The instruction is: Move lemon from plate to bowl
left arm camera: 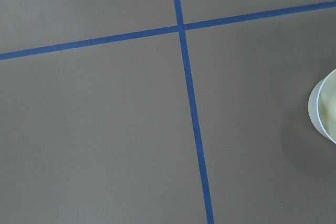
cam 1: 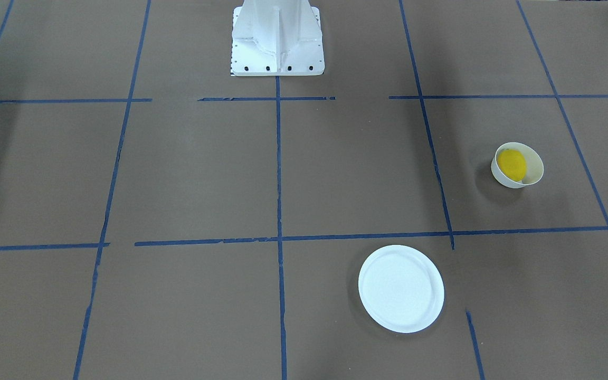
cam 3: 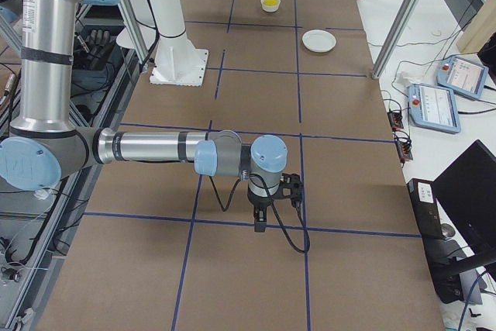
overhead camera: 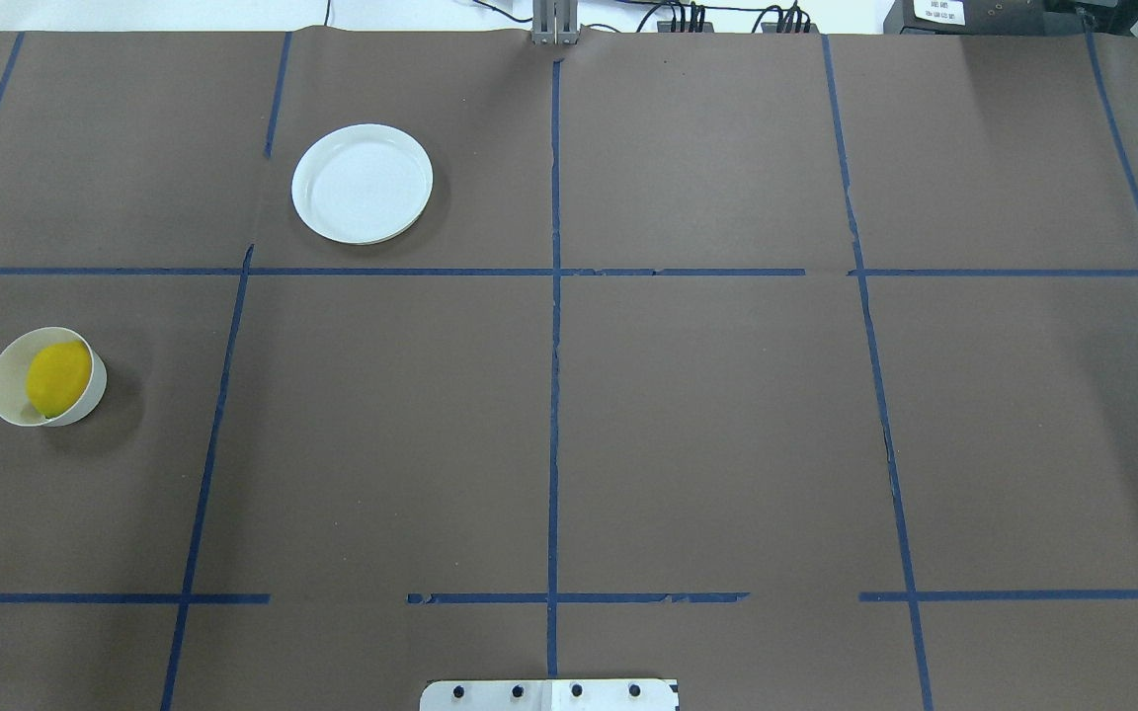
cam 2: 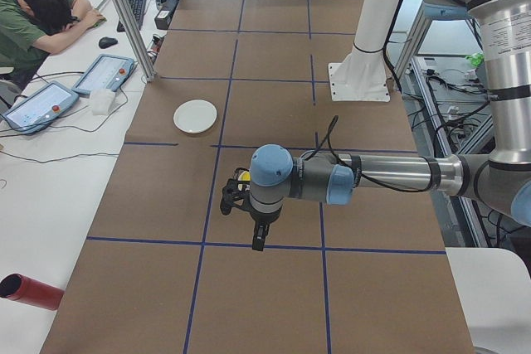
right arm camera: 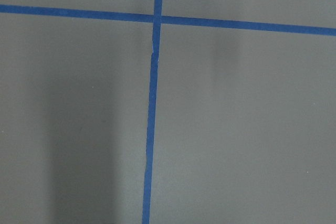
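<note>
We count one lemon [overhead camera: 58,378], one bowl [overhead camera: 85,400] and one plate [overhead camera: 362,184] on the desk [overhead camera: 707,415]. We also count two robot limbs, the left arm [cam 2: 390,176] and the right arm [cam 3: 147,147], and one person [cam 2: 41,10].

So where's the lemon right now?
In the overhead view, the lemon sits inside the bowl on the left side, apart from the plate.

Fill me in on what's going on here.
Nothing is being handled right now. The small bright yellow lemon lies inside the small deep white bowl, and the flat round white disposable plate sits empty, apart from it. The left arm and right arm hang above the brown table, touching neither dish.
</note>
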### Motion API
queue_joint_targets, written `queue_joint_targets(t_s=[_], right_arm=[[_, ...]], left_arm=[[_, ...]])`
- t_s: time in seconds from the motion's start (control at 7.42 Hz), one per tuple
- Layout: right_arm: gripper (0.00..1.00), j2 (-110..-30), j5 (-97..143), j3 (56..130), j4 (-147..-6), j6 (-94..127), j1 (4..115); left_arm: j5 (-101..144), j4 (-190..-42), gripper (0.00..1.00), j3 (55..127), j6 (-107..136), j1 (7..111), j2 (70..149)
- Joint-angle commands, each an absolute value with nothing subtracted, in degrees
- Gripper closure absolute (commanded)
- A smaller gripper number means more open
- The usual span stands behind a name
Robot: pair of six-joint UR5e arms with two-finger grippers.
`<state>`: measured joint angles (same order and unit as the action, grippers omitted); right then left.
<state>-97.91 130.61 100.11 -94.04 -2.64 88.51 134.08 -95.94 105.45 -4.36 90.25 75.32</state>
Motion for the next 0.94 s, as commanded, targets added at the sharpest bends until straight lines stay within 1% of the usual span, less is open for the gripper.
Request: queue_joint_targets(t_s=[0.0,0.81], right_arm=[[0.00,-97.91,130.61,100.02,-94.04,-2.72,88.51],[0.00,-97.91,130.61,100.11,-94.04,-2.64,88.51]], left_arm=[[133.95,-96.15,0.00,104.86,-4.39,90.18,75.50],[134.21,-96.33,0.00,105.47,-4.39,90.18,75.76]])
